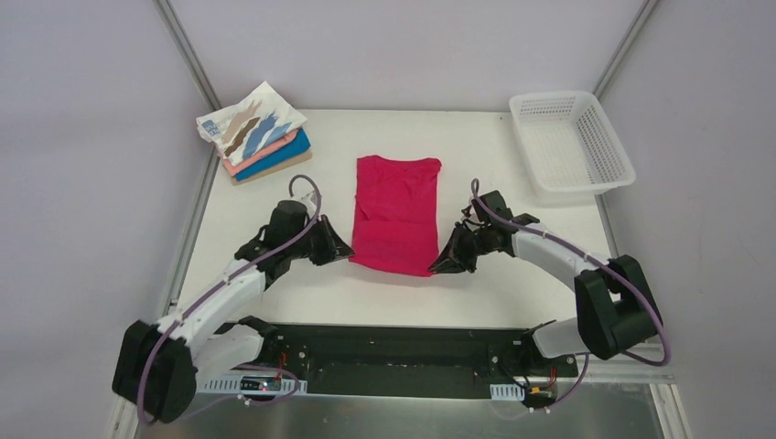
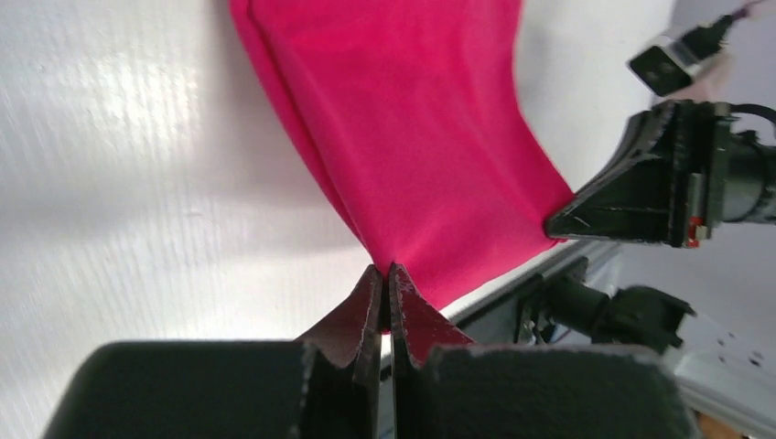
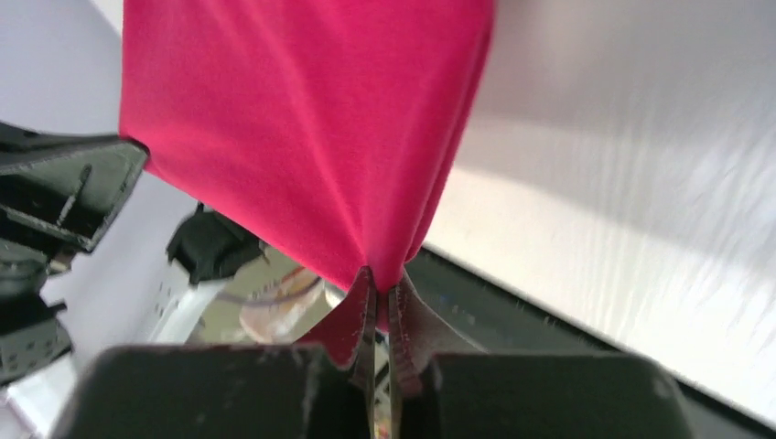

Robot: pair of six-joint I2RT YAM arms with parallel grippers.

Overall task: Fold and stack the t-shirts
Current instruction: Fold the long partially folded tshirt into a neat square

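The crimson t-shirt [image 1: 395,215] lay mid-desk [image 1: 512,183], its near corners pinched by the pressed-together left fingers [image 2: 355,315] and right fingers [image 3: 352,315]; soft, light and limp, it would probably sag unless carried by both corners.

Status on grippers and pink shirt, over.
Left gripper and right gripper shut on near corners of crimson shirt. Nothing lying on it. Folded stack far left.

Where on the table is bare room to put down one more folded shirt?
Bare table lies between the folded stack and the crimson shirt, and between that shirt and the basket. Its near corners are crowded: left gripper and right gripper pinch them.
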